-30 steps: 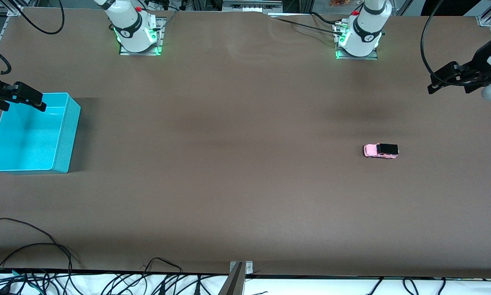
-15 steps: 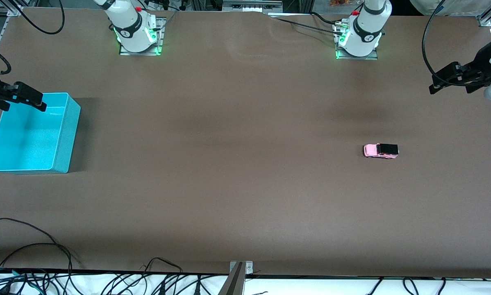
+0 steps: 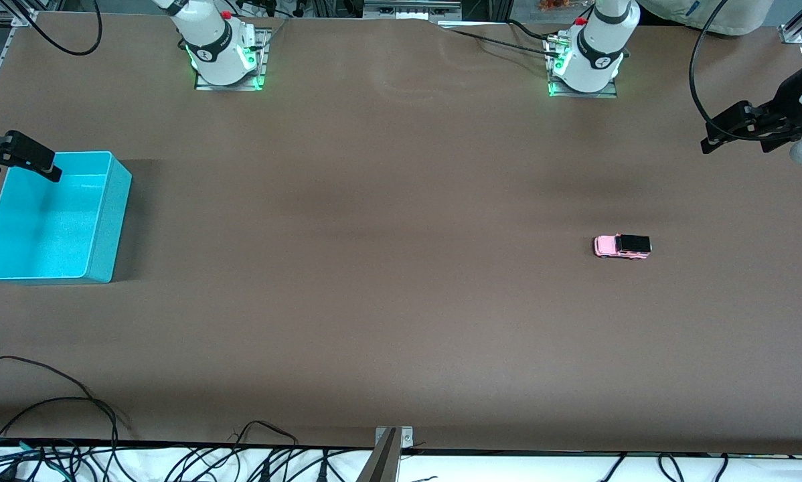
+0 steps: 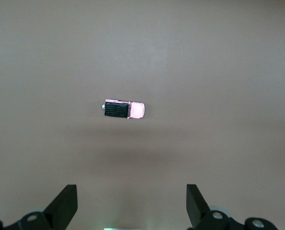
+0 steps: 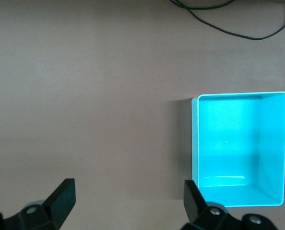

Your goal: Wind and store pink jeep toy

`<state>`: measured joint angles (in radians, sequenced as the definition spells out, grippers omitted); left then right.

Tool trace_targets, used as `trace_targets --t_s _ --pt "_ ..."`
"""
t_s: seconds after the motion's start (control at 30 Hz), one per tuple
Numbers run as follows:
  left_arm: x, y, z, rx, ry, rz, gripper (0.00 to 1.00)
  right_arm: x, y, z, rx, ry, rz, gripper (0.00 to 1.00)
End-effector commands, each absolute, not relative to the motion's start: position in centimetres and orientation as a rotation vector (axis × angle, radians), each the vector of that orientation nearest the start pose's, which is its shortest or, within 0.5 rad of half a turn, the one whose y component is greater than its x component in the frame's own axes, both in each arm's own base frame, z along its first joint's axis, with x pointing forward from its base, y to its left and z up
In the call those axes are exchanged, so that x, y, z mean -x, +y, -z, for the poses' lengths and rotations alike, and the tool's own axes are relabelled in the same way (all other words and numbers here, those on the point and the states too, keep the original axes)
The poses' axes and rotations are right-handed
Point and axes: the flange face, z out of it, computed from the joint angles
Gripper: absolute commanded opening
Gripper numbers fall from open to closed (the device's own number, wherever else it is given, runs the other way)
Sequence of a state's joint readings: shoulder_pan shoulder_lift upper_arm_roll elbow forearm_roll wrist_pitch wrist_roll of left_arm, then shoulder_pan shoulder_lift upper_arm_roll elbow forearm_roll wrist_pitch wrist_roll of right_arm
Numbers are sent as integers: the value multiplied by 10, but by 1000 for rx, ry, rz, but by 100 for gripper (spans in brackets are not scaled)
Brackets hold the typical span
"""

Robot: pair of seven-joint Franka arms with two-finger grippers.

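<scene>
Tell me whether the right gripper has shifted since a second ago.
Yes. In the front view the right gripper, fingers open, has drawn back from over the turquoise bin toward the right arm's end of the table, now over the bin's outer edge.

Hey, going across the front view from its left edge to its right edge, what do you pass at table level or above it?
Right tool, open, over the turquoise bin's corner → turquoise bin → pink jeep toy → left tool, open, up over the table's end.
</scene>
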<state>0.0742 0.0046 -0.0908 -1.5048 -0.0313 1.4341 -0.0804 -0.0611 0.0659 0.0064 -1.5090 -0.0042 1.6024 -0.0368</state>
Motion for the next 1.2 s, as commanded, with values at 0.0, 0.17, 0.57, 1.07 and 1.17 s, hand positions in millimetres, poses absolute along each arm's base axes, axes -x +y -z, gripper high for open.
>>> trace_targets --t_s 0.0,0.17,0.57,1.07,1.17 --pt "-539 -9 -640 3137 -112 -133 100 -579 -32 -626 3128 22 49 100" --pt "-539 8 -640 3145 -162 -134 100 -579 -32 -626 3127 26 52 100" --pt "-542 1 -638 3149 -123 -136 100 -579 -34 -626 3127 26 49 100" --pt "-548 -5 -623 3149 -108 -93 100 -578 -34 -625 3127 26 47 100" --pt "-550 -2 -614 3146 -116 -39 100 -578 -34 -625 3127 26 47 100"
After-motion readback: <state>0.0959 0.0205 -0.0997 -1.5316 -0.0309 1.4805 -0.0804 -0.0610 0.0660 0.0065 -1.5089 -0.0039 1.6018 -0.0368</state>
